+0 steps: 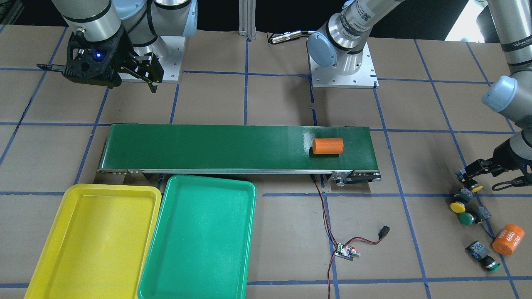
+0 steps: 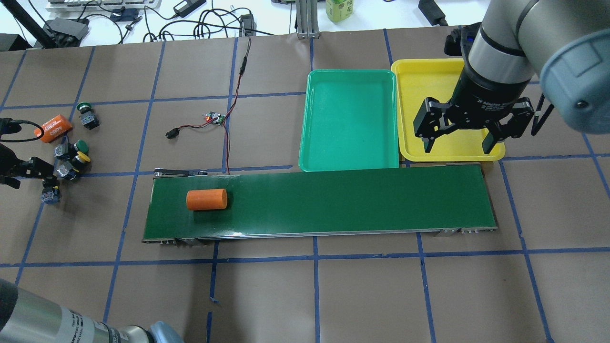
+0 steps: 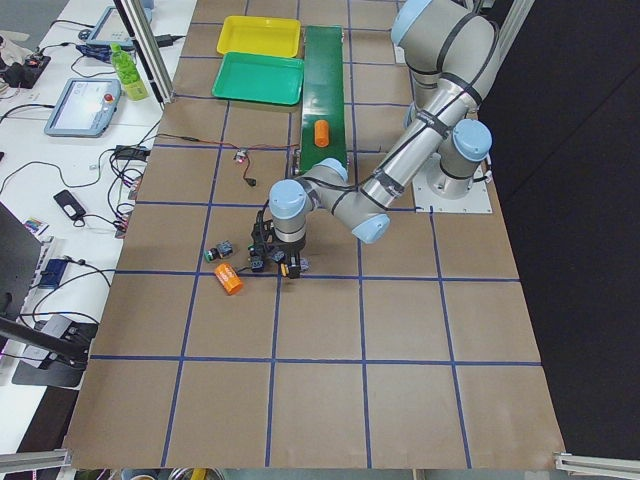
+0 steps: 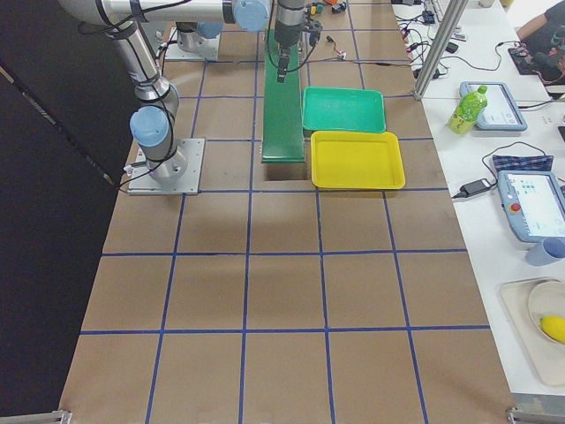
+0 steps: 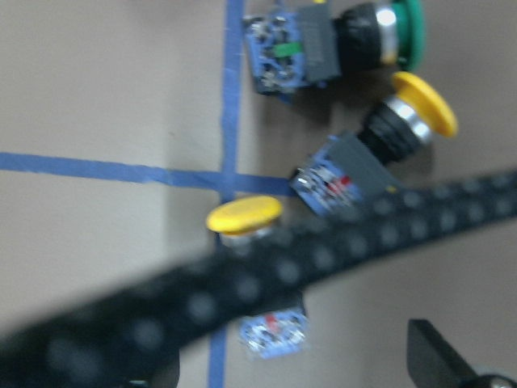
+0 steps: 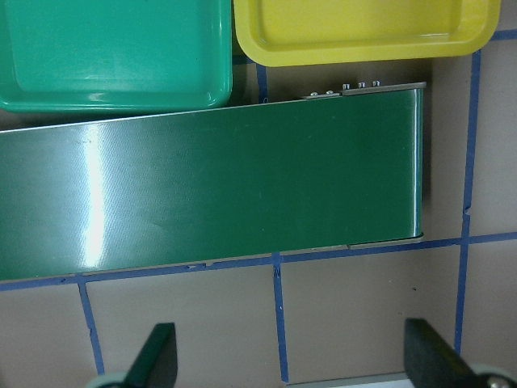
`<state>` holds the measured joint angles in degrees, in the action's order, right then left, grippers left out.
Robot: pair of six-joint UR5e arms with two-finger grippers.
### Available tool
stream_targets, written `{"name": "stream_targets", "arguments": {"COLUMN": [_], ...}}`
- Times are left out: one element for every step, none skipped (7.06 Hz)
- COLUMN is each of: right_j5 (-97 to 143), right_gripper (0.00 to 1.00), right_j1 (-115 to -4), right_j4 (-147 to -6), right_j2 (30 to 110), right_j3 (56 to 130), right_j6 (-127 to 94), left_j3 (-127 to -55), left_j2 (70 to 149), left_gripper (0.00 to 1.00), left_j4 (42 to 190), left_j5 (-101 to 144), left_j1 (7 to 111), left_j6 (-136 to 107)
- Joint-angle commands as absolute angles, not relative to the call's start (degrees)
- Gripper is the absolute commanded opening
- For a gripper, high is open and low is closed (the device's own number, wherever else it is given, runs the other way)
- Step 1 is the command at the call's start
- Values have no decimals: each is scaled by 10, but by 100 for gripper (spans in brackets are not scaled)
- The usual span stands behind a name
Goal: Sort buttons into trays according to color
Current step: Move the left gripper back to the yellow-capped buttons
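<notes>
Now: left tool [image 1: 469, 182], fingers apart, hovers above yellow-capped black push button [image 5: 244, 217]; right tool [image 2: 458, 143], also spread, hangs near dark green conveyor belt [image 2: 333, 200].

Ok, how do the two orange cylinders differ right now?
The belt cylinder lies on the conveyor belt, lengthwise along it, with no print showing. The marked cylinder lies on the table near a green button, slanted to the tape lines, with white 4680 print. Both are orange, alike in shape, and lie on their sides.
</notes>
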<state>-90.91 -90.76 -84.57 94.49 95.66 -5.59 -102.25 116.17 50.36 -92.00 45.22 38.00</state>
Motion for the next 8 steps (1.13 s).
{"name": "stream_targets", "arguments": {"right_j5": [-909, -911, -909, -911, -912, -909, -911, -911], "right_gripper": [100, 100, 100, 100, 100, 100, 100, 100], "right_j1": [-907, -907, -905, -904, -906, -906, -906, -906], "right_j4": [-848, -848, -860, -873, -872, -874, -875, -875], "right_j2": [945, 945, 944, 943, 944, 944, 944, 945], "right_j3": [958, 959, 954, 958, 959, 958, 958, 959], "right_j6": [-53, -52, -50, -50, -51, -51, -51, -51], "left_j3": [-1027, -1025, -1027, -1027, -1030, -1028, -1026, -1028], "left_j2": [1175, 1175, 1176, 1177, 1176, 1161, 1149, 1126], "left_gripper": [76, 70, 63, 48, 3, 1, 0, 0], "left_j4": [496, 496, 496, 496, 498, 504, 518, 556], "left_j5": [-920, -920, -918, -918, -919, -922, -922, -920], "left_j1": [450, 450, 450, 451, 450, 451, 456, 467], "left_j6": [379, 380, 379, 382, 385, 384, 383, 381]}}
